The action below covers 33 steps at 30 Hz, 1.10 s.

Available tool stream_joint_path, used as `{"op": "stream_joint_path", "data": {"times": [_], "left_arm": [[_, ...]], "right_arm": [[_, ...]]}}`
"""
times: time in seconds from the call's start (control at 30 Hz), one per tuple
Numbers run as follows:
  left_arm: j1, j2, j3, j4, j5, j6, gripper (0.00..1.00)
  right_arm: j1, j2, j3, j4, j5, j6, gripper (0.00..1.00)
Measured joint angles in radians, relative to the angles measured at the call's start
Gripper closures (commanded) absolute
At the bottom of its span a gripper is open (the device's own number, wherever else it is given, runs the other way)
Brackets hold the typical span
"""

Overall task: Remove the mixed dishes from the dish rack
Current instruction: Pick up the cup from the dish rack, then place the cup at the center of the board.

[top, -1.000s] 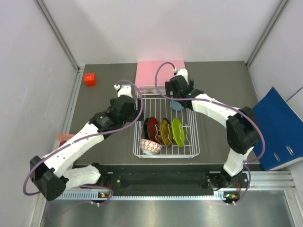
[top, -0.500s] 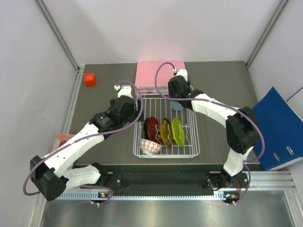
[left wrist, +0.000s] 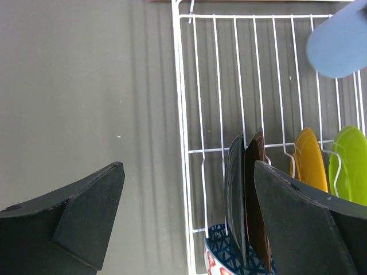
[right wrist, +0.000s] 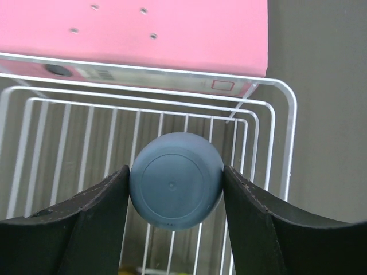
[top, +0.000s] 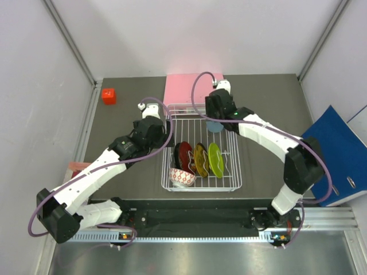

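Moved: right gripper (right wrist: 175, 192) has closed onto the cup (right wrist: 176, 180) since a second ago.
Grip: both fingers press the cup's sides, pinching it.
Cup place: light blue, base up, upper right corner of the rack (top: 235, 177).
Idle side: left gripper (left wrist: 188, 172), jaws spread wide over the rack's left edge.
Rack load: four plates (top: 199, 158) upright at centre; bowl (top: 182, 176) at lower left.

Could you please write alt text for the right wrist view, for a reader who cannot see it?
The right gripper clamps a light blue cup from both sides, its round base facing the camera. Behind it lies a corner of the white wire dish rack, with a pink box beyond on the grey table.
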Motion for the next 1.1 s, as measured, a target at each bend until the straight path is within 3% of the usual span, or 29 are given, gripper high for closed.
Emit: {"op": "stream_joint_path", "data": {"times": [0.23,0.37,0.47,0.6,0.73,0.8,0.9,0.97,1.1], "left_arm": [[0.0,0.0,0.0,0.0,-0.012,-0.001,0.01],[0.0,-0.009,0.004,0.003,-0.029,-0.027,0.01],[0.0,-0.063,-0.008,0.054,-0.018,-0.053,0.01],[0.012,-0.269,-0.145,0.283,0.053,-0.086,0.01],[0.07,-0.371,-0.193,0.441,0.209,-0.144,0.01],[0.109,-0.341,-0.177,0.521,0.321,-0.17,0.07],[0.154,-0.27,-0.184,0.671,0.509,-0.233,0.09],[0.174,-0.227,-0.218,0.765,0.602,-0.285,0.14],[0.205,-0.149,-0.266,0.874,0.739,-0.372,0.16]], "right_arm": [[0.023,-0.222,0.014,-0.011,-0.07,0.002,1.0],[-0.01,-0.356,-0.029,0.081,-0.214,0.056,1.0],[-0.1,-0.472,-0.182,0.282,-0.429,0.177,1.0],[-0.216,-0.505,-0.377,0.58,-0.673,0.395,1.0],[-0.245,-0.441,-0.505,0.879,-0.844,0.608,1.0],[-0.245,-0.413,-0.535,0.991,-0.894,0.688,1.0],[-0.245,-0.371,-0.564,1.191,-0.949,0.81,1.0],[-0.245,-0.353,-0.575,1.288,-0.967,0.863,1.0],[-0.245,-0.331,-0.596,1.418,-0.99,0.938,1.0]]}}
